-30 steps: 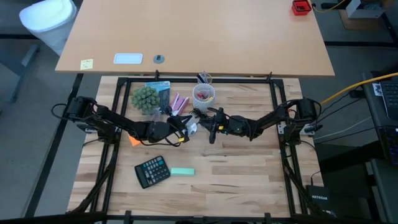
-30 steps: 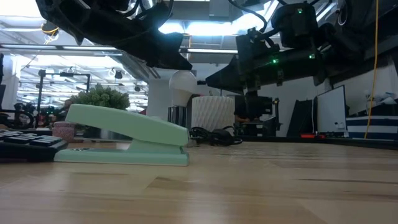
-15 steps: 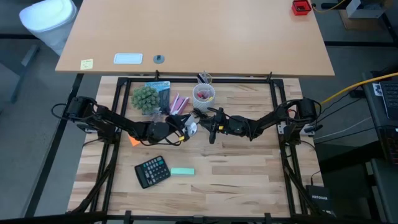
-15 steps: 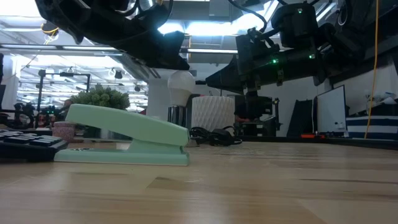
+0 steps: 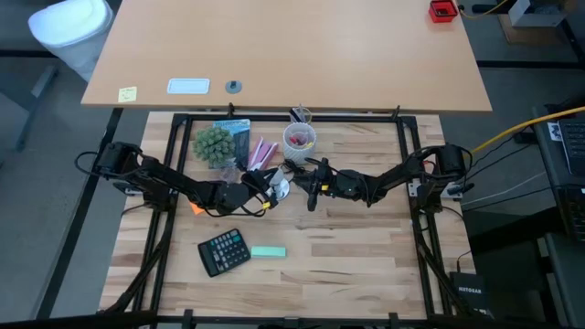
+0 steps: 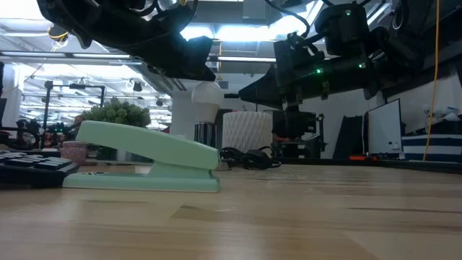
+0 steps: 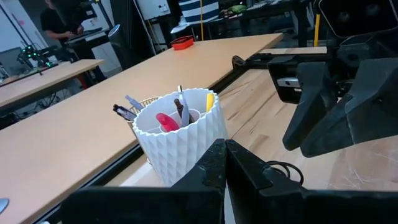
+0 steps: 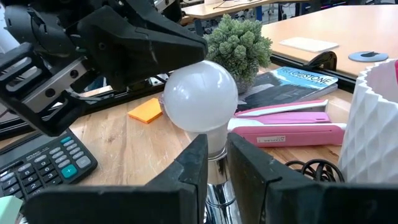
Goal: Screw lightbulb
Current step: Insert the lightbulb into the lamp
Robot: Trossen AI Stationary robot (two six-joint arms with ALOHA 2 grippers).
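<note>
The lightbulb is white and round. It stands upright, neck down, over the shiny silver base at mid-table, and also shows in the low view. My left gripper comes from the table's left with its fingers shut and lies just over the bulb's top. My right gripper comes from the right. Its fingers stand a narrow gap apart, with their tips just short of the bulb's neck. My left gripper lies with the underside of its shut fingers on the top of the bulb's globe, slanting down from the table's left. The bulb stays upright below the fingers, neck down. The exact spot of touch is hidden by the gripper.
A white ribbed pen cup, a potted plant, a book and pink items stand behind the bulb. A black cord lies by the cup. A calculator and a green stapler lie nearer the front edge.
My left gripper has moved a little toward the table's left edge. The bulb's globe has shifted slightly the same way under it.
</note>
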